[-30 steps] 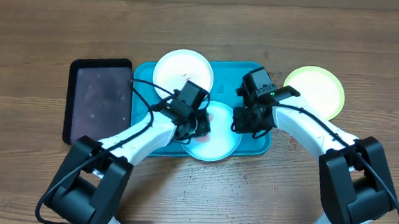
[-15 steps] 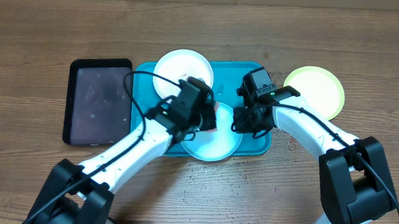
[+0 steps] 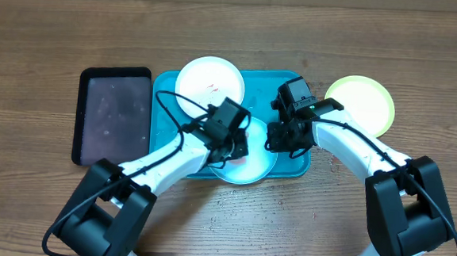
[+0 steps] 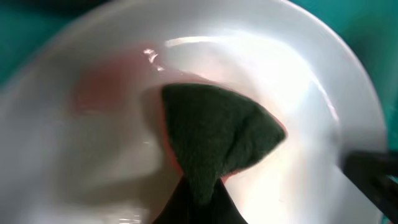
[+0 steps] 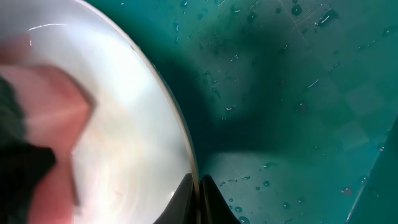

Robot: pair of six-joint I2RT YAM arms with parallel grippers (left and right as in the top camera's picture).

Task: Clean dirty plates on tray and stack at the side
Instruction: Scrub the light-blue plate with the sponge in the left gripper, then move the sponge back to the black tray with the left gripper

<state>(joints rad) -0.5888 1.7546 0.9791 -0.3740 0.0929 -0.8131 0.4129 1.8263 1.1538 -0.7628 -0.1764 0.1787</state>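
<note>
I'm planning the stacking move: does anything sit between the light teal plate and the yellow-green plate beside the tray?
No loose object. Only the tray's raised rim and the right gripper, clamped on the light teal plate's edge, lie between it and the yellow-green plate.

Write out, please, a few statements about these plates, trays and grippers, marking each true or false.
1. The yellow-green plate sits on the blue tray. False: it lies on the table, right of the tray.
2. The left gripper presses a dark sponge onto the teal plate. True.
3. The right gripper pinches the teal plate's rim. True.
4. The white plate is spotless. False: red marks show on it.
5. The black tray lies right of the blue tray. False: it lies to the left.
</note>
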